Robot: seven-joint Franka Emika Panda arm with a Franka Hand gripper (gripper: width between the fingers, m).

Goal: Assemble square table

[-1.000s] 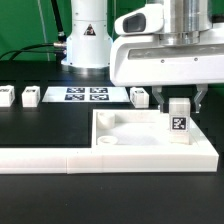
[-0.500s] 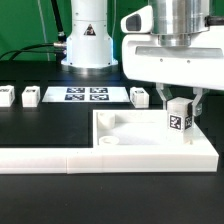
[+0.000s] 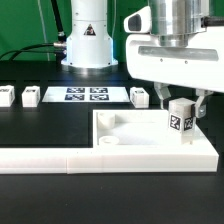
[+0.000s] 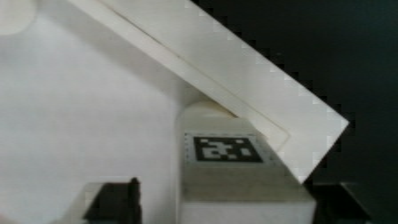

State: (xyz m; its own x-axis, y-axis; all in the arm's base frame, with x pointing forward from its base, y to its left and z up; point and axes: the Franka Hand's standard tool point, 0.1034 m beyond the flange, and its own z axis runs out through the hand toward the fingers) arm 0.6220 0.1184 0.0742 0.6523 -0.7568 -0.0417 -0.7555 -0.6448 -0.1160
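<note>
The square table's white tabletop (image 3: 150, 152) lies on the black table toward the exterior view's right, rim up. A short white leg (image 3: 180, 122) with a black-and-white tag stands upright in its corner nearest the exterior view's right. My gripper (image 3: 182, 105) hangs straight over that leg, open, with a finger on each side of it and a gap showing at only one. In the wrist view the leg (image 4: 240, 170) sits between the dark fingers (image 4: 116, 200), beside the tabletop's raised rim (image 4: 231, 60).
Three more tagged legs (image 3: 5, 97) (image 3: 30, 97) (image 3: 139, 96) stand in a row behind the tabletop. The marker board (image 3: 85, 95) lies between them. A long white border bar (image 3: 45, 157) runs along the front. The arm's base (image 3: 88, 40) stands at the back.
The jaws have spread apart and let go of the leg they were shut on. The leg, slightly tilted half a second ago, now stands upright in the corner.
</note>
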